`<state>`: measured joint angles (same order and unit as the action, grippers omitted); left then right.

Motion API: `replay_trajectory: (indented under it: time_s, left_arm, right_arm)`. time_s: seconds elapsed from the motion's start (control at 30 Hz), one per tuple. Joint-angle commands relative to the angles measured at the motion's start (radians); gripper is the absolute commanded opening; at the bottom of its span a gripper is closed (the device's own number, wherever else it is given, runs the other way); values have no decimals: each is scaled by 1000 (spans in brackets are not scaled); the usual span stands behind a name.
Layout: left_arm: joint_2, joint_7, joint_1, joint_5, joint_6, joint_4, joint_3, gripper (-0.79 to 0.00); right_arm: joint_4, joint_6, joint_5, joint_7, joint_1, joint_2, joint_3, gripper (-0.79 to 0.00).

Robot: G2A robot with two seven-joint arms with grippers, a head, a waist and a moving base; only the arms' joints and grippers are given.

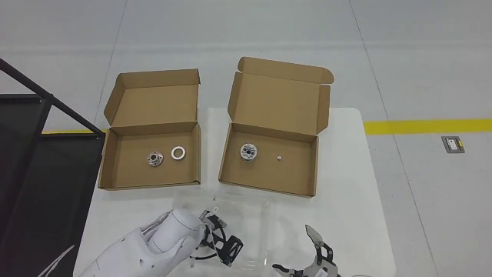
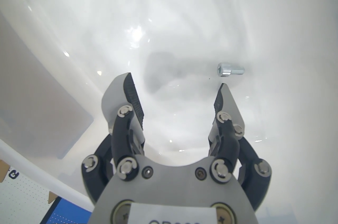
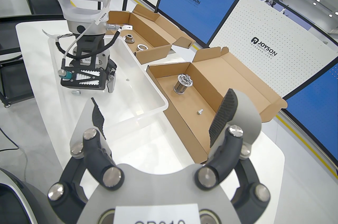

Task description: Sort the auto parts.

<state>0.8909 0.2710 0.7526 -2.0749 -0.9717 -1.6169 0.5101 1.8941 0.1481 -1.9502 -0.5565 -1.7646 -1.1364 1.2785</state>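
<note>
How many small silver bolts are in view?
2. One small silver bolt lies in the clear plastic tray by the left gripper; another in the brown cardboard box with the metal cylinder. The arm may hide more.

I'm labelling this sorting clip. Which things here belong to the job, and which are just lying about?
Job: clear plastic tray, small silver bolt inside it, left cardboard box holding flanged metal hub and metal ring, right cardboard box holding toothed metal cylinder and tiny screw, left gripper, right gripper.
Lying about: black metal rack, blue and white partition panels, yellow floor line.
</note>
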Motion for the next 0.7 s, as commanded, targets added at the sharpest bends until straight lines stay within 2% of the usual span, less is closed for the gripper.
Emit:
replay_trajectory:
  time_s: [0.0,0.33,0.5,0.63,0.67]
  left_arm:
    - [2,1,8,27,2,2,17,-203]
    - [2,23,30,77,-14,-22,81,-209]
    - [-13,-44,40,65,-41,-45,115,-225]
    - [-21,-30,60,37,-41,-69,126,-259]
    - [-23,-28,61,18,-41,-78,124,-292]
  right_arm:
    - [0,0,0,0,0,0,0,0]
    - [0,0,0,0,0,0,0,0]
    - [0,0,0,0,0,0,0,0]
    - [0,0,0,0,0,0,0,0]
    - [0,0,0,0,0,0,0,0]
